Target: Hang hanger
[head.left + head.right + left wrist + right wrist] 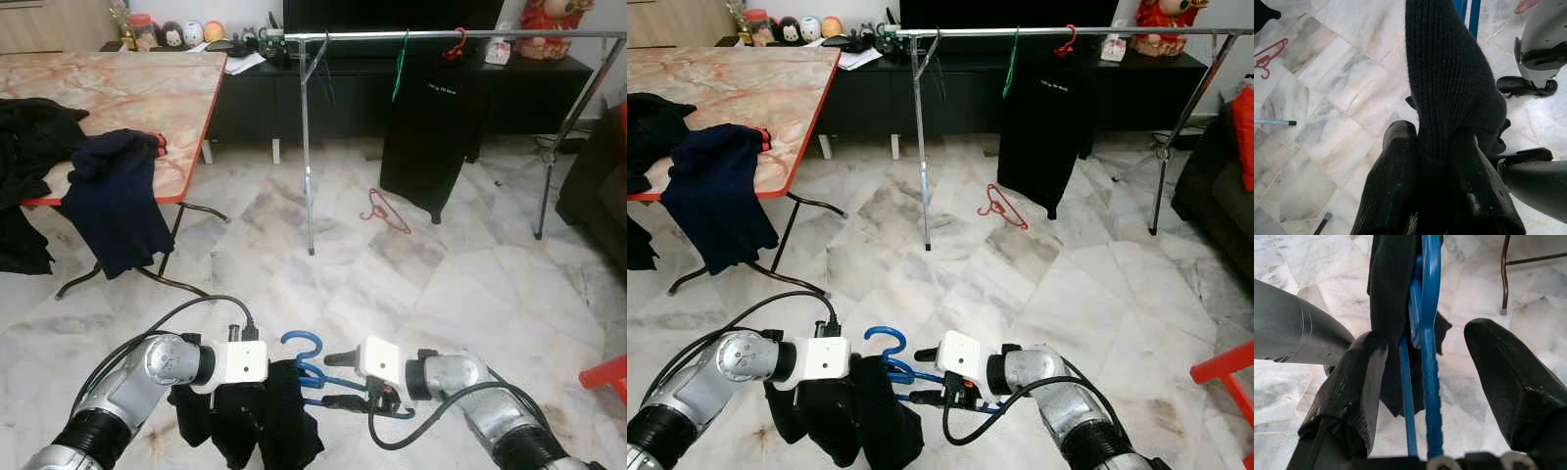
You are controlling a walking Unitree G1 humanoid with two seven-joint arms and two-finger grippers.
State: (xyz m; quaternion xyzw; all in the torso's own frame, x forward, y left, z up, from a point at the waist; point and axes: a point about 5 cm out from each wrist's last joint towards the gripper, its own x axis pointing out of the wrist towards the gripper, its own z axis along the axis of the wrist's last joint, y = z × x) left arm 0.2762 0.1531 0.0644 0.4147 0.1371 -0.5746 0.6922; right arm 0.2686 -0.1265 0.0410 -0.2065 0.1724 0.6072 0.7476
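A metal clothes rack point(460, 37) stands far across the marble floor. Near, the left gripper point(1432, 161) is clamped on a black knit garment point(250, 416) draped over the blue plastic hanger point(306, 364); the right gripper point(1427, 382) straddles it, fingers spread

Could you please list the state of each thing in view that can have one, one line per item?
Blue plastic hanger: off the rail, between the right gripper's fingers.
Black knitted garment: partly on the blue hanger, pinched by the left gripper.
Left gripper: shut on the garment.
Right gripper: open around the hanger.
Silver metal clothes rail: standing upright.
Red hanger: lying on the floor.
Black shirt: hanging on the rail.
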